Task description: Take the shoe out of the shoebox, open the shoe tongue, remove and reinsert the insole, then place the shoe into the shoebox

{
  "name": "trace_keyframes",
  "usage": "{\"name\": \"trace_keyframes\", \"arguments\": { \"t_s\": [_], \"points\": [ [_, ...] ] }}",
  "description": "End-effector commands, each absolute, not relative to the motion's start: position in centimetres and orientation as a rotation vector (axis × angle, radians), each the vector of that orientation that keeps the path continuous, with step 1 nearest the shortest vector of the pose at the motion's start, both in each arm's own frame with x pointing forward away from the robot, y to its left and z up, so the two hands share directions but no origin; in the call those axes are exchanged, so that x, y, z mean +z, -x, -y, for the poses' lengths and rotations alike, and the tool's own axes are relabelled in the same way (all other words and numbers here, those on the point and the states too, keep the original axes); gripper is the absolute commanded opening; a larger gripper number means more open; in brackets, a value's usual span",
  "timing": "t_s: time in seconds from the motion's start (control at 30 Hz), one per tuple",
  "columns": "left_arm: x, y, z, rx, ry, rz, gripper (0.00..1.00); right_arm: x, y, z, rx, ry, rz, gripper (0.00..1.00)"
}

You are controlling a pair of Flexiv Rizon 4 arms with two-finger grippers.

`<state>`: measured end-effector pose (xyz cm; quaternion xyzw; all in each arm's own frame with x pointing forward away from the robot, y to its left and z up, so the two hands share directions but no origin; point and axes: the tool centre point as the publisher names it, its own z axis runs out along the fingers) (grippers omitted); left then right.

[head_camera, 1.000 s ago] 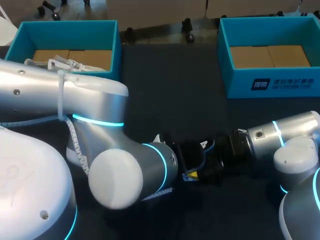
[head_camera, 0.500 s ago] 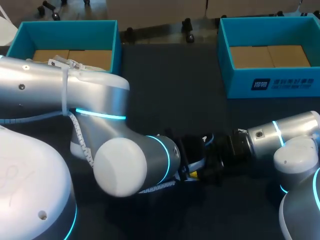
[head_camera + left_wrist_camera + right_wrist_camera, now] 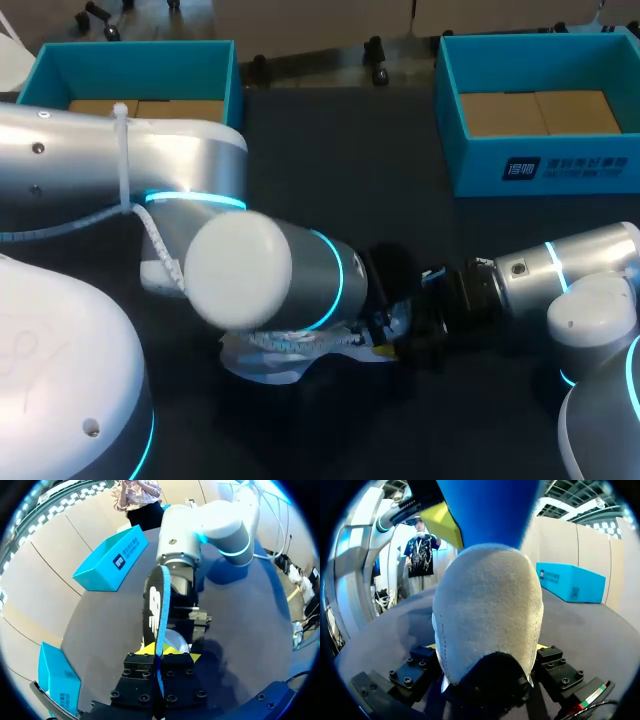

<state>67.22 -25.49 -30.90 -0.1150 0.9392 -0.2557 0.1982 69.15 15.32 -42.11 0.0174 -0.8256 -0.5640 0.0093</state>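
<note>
This looks like the insole step of the job, caught mid-air over the dark worktop (image 3: pixel 340 190). To do it well, the blue insole (image 3: pixel 156 605) should stay lined up with the length of the shoe (image 3: pixel 487 610). Its leading end needs to meet the opening squarely rather than at a twist, with the heel held quite steady on the other side. A thin foam piece gripped by its edge will probably bend or swivel if pushed hard, so a slow feed along the shoe's floor seems wise.

The left fingers (image 3: pixel 145 650) are pressed almost together, pinching the insole edge-on between their yellow tips, and it stands up ahead of them towards the other arm. The right fingers (image 3: pixel 427 652) stand wide, one on each side of the grey suede heel. As far as I can judge they clamp the shoe from both flanks, with only slivers of yellow showing beside it.

From above, the shoe lies low at the middle of the worktop, half under the left arm's big joint — well apart from a teal shoebox (image 3: pixel 540 175) at the far right and a second shoebox (image 3: pixel 228 95) at the far left.
</note>
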Motion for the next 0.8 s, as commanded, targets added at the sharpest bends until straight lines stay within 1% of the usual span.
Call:
{"name": "trace_keyframes", "arguments": {
  "t_s": [0.03,0.57,0.8],
  "points": [
    [-29.3,-67.1,24.9,-0.730,0.322,-2.682,0.00,-42.1,-69.1,-15.5,-1.757,-0.052,2.582,0.00],
    [-24.2,-65.9,26.8,-0.858,0.406,-3.010,0.00,-42.1,-69.1,-15.5,-1.757,-0.052,2.582,0.00],
    [-21.2,-64.6,26.5,-0.964,0.374,-3.102,0.00,-42.1,-69.1,-15.5,-1.757,-0.052,2.582,0.00]
  ]
}}
